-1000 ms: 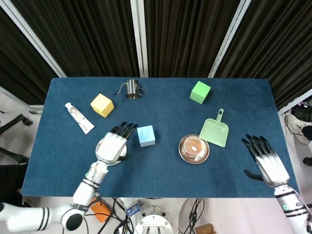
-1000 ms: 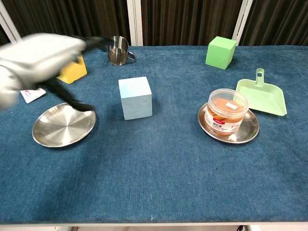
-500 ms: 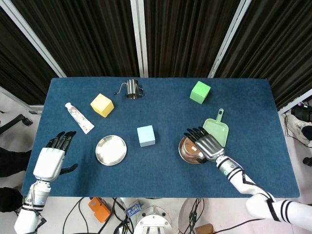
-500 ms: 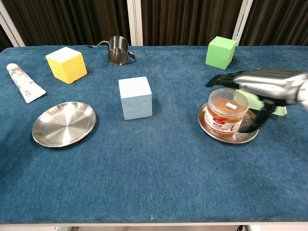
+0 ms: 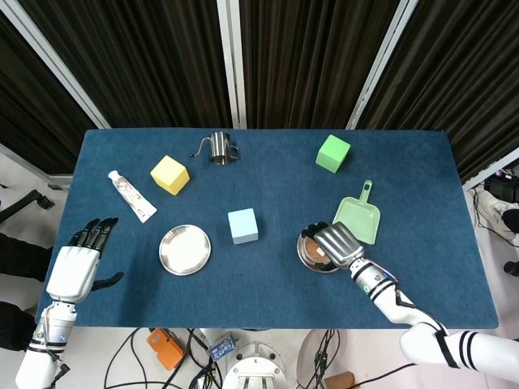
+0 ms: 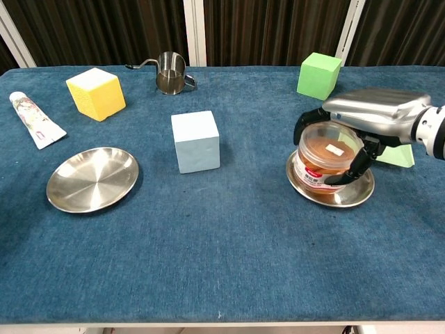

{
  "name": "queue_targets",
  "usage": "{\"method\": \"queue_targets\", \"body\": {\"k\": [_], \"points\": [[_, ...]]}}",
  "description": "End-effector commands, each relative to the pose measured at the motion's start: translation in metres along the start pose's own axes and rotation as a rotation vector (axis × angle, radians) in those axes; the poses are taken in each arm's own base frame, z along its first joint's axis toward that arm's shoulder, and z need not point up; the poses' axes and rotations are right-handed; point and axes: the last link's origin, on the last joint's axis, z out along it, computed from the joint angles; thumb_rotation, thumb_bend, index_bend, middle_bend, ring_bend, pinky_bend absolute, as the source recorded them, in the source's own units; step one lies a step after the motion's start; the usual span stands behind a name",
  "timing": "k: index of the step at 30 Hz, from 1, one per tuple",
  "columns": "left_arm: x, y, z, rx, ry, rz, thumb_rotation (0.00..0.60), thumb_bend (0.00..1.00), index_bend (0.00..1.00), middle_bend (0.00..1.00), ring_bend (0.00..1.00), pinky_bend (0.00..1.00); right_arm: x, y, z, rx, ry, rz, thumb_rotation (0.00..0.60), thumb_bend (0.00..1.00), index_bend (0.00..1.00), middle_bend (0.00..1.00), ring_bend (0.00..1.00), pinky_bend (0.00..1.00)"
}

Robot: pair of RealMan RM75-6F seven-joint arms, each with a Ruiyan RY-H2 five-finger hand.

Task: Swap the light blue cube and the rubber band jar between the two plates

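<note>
The light blue cube (image 5: 242, 225) (image 6: 196, 140) stands on the blue cloth between the two plates. The left steel plate (image 5: 185, 250) (image 6: 92, 179) holds nothing. On the right steel plate (image 5: 306, 258) (image 6: 345, 195) stands the rubber band jar (image 6: 324, 161), orange inside with a clear lid. My right hand (image 5: 334, 242) (image 6: 372, 118) covers the jar from above, and its fingers (image 6: 303, 126) and thumb curl down around the jar's sides. The head view hides most of the jar under that hand. My left hand (image 5: 75, 268) hangs open over the table's front left corner, holding nothing.
A yellow cube (image 5: 169, 174) and a tube (image 5: 131, 195) lie at the left. A small metal cup (image 5: 218, 148) stands at the back. A green cube (image 5: 332, 153) sits back right, and a green dustpan (image 5: 357, 217) lies just behind the right plate.
My right hand has come in from the table's right edge and closed its fingers around the jar. My left hand has drawn back from the left plate to over the table's front left corner.
</note>
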Motion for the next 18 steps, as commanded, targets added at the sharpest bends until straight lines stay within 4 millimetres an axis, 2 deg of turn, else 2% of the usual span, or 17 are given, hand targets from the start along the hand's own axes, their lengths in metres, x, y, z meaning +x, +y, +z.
{"method": "queue_targets", "body": {"k": [1,5,9,11,13,15,17,18], "points": [[0.001,-0.003,-0.002,0.008,0.002,-0.006,0.600,0.00,0.03,0.11,0.11,0.28,0.017,-0.025,-0.018,0.095,0.087,-0.014,0.600,0.49,0.73,0.64,0.71,0.78],[0.000,-0.005,-0.003,0.014,-0.003,-0.003,0.600,0.00,0.03,0.11,0.11,0.28,0.023,-0.055,-0.018,0.184,0.086,-0.001,0.600,0.49,0.73,0.64,0.71,0.78],[0.000,-0.006,-0.003,0.022,-0.006,-0.007,0.600,0.00,0.03,0.11,0.11,0.28,0.010,-0.082,-0.001,0.250,0.000,0.005,0.600,0.49,0.71,0.64,0.71,0.78],[0.000,-0.007,-0.002,0.027,-0.005,-0.013,0.600,0.00,0.03,0.11,0.11,0.28,0.002,-0.091,0.006,0.261,-0.028,-0.007,0.600,0.49,0.66,0.63,0.69,0.76],[0.001,-0.007,-0.001,0.029,-0.003,-0.015,0.600,0.00,0.03,0.11,0.11,0.28,-0.006,-0.099,0.014,0.271,-0.052,-0.008,0.600,0.49,0.55,0.59,0.62,0.71],[0.002,-0.007,-0.001,0.029,-0.001,-0.016,0.600,0.00,0.03,0.11,0.11,0.28,-0.015,-0.105,0.019,0.280,-0.080,-0.006,0.600,0.48,0.36,0.47,0.48,0.58],[0.003,-0.007,0.000,0.028,0.000,-0.019,0.600,0.00,0.03,0.11,0.11,0.28,-0.020,-0.108,0.022,0.286,-0.105,0.010,0.600,0.36,0.10,0.27,0.28,0.36],[0.003,-0.007,0.001,0.028,-0.002,-0.022,0.600,0.00,0.03,0.11,0.11,0.28,-0.022,-0.109,0.022,0.291,-0.129,0.027,0.600,0.31,0.04,0.21,0.21,0.28]]}}
